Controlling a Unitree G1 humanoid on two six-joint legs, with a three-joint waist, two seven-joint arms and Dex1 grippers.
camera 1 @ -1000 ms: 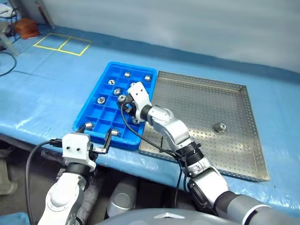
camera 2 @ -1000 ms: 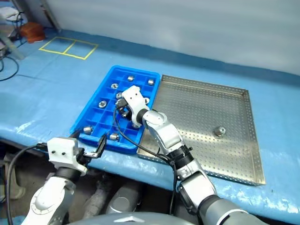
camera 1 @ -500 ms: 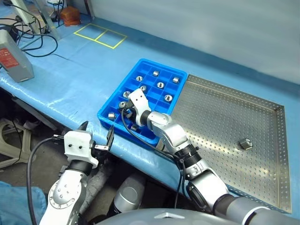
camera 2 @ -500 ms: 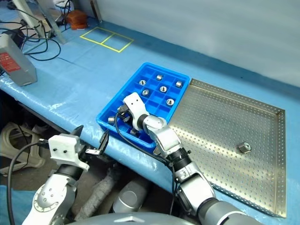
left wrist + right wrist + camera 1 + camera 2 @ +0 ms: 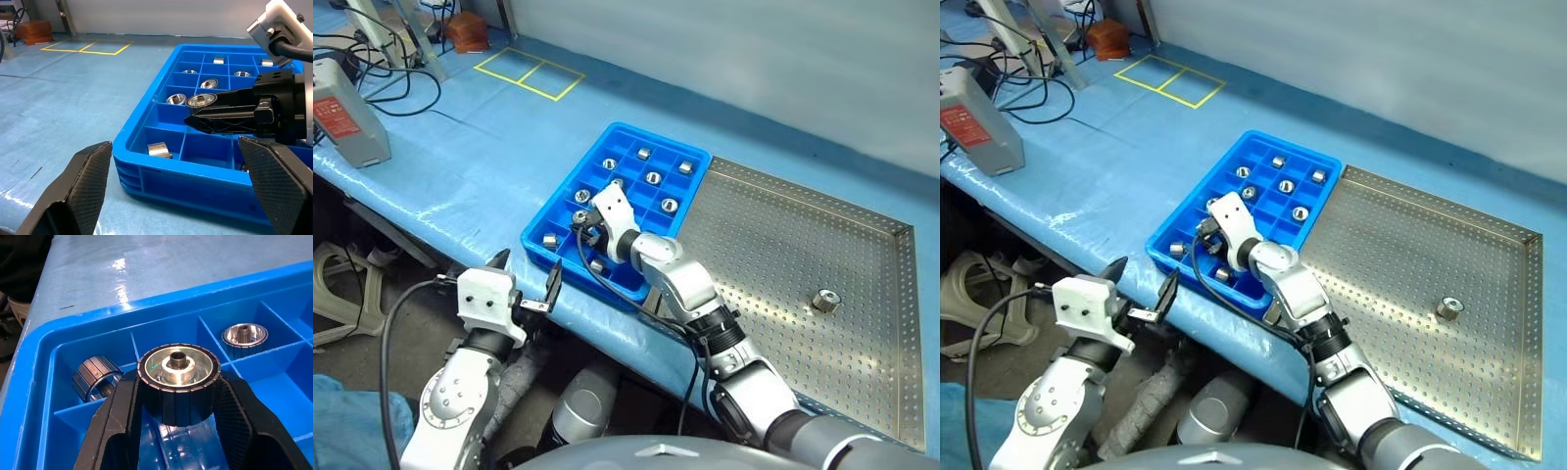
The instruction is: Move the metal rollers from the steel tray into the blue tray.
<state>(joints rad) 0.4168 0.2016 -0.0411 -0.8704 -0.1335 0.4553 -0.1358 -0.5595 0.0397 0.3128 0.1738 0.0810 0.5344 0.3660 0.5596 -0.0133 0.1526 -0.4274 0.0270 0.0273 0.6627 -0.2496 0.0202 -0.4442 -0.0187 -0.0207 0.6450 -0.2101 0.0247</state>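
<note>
1. Right gripper (image 5: 177, 396): fingers clamped on one metal roller (image 5: 178, 382), held above a blue tray (image 5: 563, 201) compartment.
2. Left gripper (image 5: 181, 191): fingers spread wide, nothing between them, tray just ahead.
3. Steel tray (image 5: 891, 294): one roller (image 5: 823, 300), well apart from both grippers.

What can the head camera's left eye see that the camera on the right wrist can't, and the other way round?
Left eye alone: the perforated steel tray with one shiny metal roller left on it, and the open left end effector.

Right wrist alone: the fine ribbing of the roller clamped in the right end effector.

Both: the blue compartment tray.
</note>
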